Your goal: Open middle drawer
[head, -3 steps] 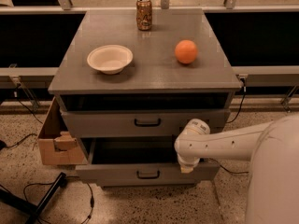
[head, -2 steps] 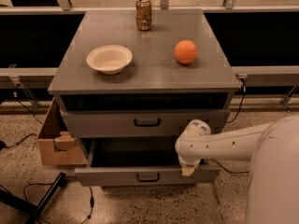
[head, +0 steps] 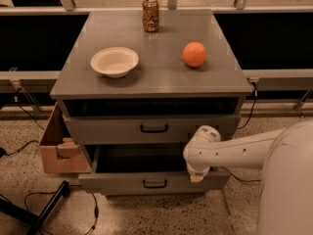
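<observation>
Camera view, gripper [head: 197,176]: smooth white rounded arm end is pointing down onto the drawer's front rim; whether it is gripping cannot be told.
Middle drawer [head: 122,182]: flat grey front is sitting pulled out just under the gripper, its small black handle to the gripper's left.

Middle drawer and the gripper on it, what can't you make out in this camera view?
- Middle drawer interior: camera view, dark, shadowed under the drawer above; contents unclear.
- Gripper, at the drawer's right front edge: its hold is hidden by the arm's wrist.
- Can label: too small to read.
- Robot body: cut off by the right edge.
</observation>
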`<action>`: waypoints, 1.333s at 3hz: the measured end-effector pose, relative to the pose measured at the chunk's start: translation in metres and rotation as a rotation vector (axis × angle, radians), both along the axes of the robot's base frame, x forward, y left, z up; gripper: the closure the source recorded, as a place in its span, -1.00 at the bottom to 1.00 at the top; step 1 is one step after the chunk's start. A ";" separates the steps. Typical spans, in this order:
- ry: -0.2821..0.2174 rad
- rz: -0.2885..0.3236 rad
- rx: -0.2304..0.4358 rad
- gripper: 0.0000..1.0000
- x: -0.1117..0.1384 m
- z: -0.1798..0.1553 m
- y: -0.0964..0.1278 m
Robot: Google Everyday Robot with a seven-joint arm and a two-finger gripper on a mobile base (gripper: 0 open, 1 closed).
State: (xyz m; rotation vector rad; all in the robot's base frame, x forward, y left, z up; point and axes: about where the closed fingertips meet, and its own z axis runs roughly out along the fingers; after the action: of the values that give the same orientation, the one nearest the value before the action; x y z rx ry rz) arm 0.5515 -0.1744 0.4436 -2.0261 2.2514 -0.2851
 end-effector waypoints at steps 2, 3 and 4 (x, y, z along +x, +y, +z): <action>0.005 0.000 -0.001 -1.00 -0.002 -0.003 -0.001; 0.005 0.000 -0.001 -1.00 -0.002 -0.003 -0.001; 0.100 -0.014 0.006 -0.49 -0.039 -0.020 0.004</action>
State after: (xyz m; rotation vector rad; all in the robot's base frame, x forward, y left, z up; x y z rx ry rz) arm 0.5125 -0.1705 0.4235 -2.0670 2.3216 -0.1810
